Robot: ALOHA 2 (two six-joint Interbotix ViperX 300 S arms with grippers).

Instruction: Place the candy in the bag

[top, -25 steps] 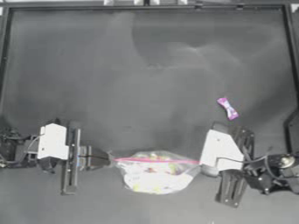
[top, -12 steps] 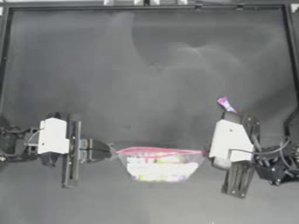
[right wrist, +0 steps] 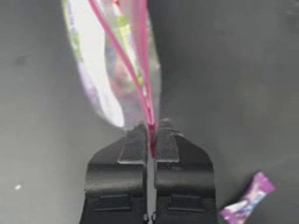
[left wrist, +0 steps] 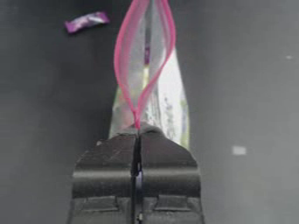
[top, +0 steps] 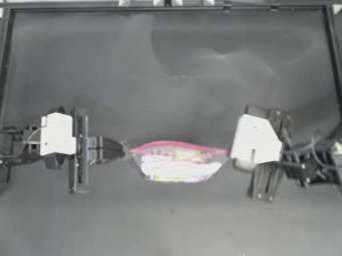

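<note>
The bag [top: 177,164], a clear pouch with a pink top strip and colourful sweets inside, hangs between both grippers near the table's middle. My left gripper [top: 125,150] is shut on the left end of the strip [left wrist: 140,65], and my right gripper [top: 227,151] is shut on its right end [right wrist: 146,87]. The bag's mouth gapes slightly in the left wrist view. The candy [left wrist: 86,21], pink and purple with twisted ends, lies on the table beside the bag's right end. It also shows close to my right gripper [right wrist: 151,127] as the candy [right wrist: 248,203]. From above, the right arm hides it.
The dark table [top: 174,75] stretches bare behind the bag, framed by a raised rim [top: 167,9] along the far edge. Cables [top: 314,160] trail from the right arm at the right edge.
Both grippers have carried the bag toward the table's far side, letting its strip slacken and bow open. The right arm has moved over the candy, which showed in the earlier top views.
</note>
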